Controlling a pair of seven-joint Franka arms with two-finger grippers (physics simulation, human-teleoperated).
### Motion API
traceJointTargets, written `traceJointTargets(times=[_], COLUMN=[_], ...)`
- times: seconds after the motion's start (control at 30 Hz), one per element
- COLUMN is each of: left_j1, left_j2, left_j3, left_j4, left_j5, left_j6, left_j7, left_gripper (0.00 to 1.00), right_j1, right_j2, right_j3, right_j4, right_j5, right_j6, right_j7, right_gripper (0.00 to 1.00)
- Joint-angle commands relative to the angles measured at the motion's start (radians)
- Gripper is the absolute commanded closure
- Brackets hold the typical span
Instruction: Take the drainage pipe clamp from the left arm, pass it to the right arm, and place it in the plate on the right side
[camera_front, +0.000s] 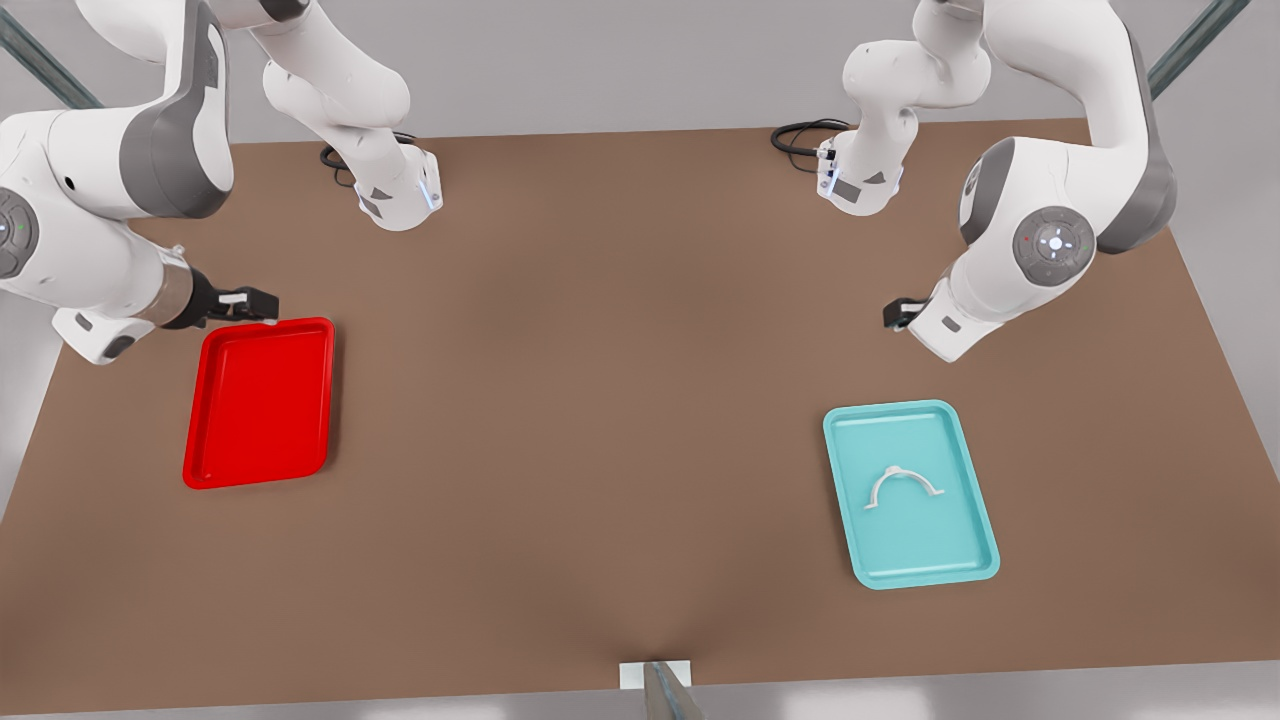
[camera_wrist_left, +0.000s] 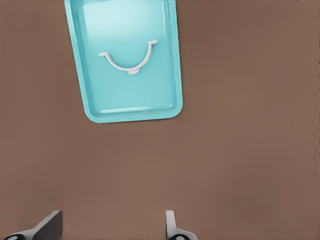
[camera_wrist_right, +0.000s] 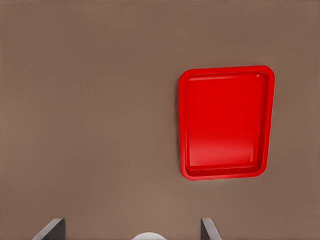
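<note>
The drainage pipe clamp (camera_front: 903, 487) is laid inside a tray (camera_front: 975, 563) toward the front view's right of the table (camera_front: 600, 400). The plate (camera_front: 205, 470) is set well apart at the front view's left.

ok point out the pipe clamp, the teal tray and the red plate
drainage pipe clamp (camera_front: 903, 484): front view, top of its arch
teal tray (camera_front: 975, 572): front view, near rim
red plate (camera_front: 262, 405): front view, bare floor
</note>
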Motion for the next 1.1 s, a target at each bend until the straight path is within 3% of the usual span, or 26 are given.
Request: traceJointTargets(times=[0.0, 0.1, 0.23, 0.33, 0.47, 1.07], left_j1=[0.0, 0.004, 0.019, 0.048, 0.057, 0.077], left_j2=[0.002, 0.06, 0.352, 0.476, 0.536, 0.63], left_j3=[0.0, 0.029, 0.198, 0.207, 0.207, 0.202], left_j4=[0.0, -0.001, 0.043, 0.043, 0.027, -0.055], left_j5=[-0.003, -0.003, -0.005, -0.037, -0.062, -0.117], left_j6=[0.025, 0.057, 0.396, 0.594, 0.785, 0.838], left_j7=[0.014, 0.012, 0.001, -0.31, -0.785, -0.821], left_gripper=[0.0, 0.0, 0.0, 0.0, 0.0, 0.0], right_j1=[0.0, 0.0, 0.0, 0.001, 0.003, 0.005], right_j2=[-0.002, 0.007, 0.016, 0.019, 0.024, 0.008], right_j3=[0.0, 0.001, 0.001, 0.001, 0.001, 0.001], right_j4=[-0.001, -0.001, -0.001, -0.001, -0.002, -0.044], right_j5=[0.001, 0.003, 0.001, 0.0, 0.0, -0.017], right_j6=[0.042, 0.065, 0.098, 0.121, 0.131, 0.148], right_j7=[-0.001, -0.001, -0.001, -0.001, -0.001, -0.007], right_gripper=[0.0, 0.0, 0.0, 0.0, 0.0, 0.0])
